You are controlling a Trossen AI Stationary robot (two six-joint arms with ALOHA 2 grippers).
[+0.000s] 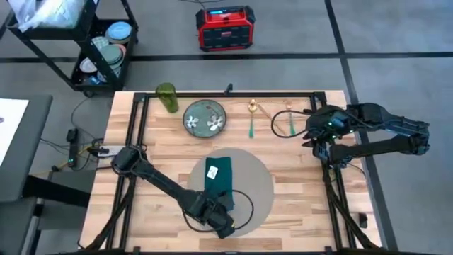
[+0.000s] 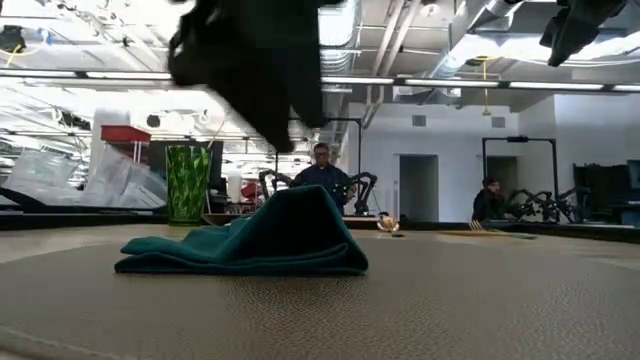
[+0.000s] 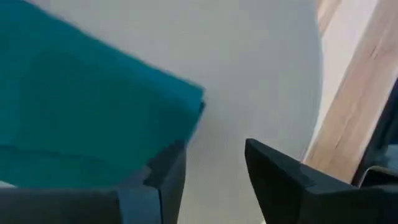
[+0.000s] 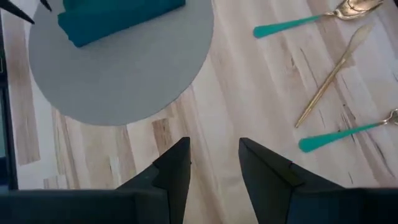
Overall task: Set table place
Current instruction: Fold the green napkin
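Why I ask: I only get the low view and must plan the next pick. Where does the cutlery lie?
Observer: The cutlery lies on the table beyond the placemat, right of the green plate.
Operator: Which arm is nearer it?
Observer: The right gripper hovers just right of it, jaws open and empty.
Operator: And the left?
Observer: The left gripper is over the placemat's near edge, beside the teal napkin, jaws open.

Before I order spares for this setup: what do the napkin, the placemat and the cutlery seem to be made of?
Napkin: soft teal cloth, judging by its limp folds. Placemat: grey-beige, matte, finely pebbled; possibly vinyl or faux leather. Cutlery: shiny gold metal heads, teal handles that look like plastic or enamel.
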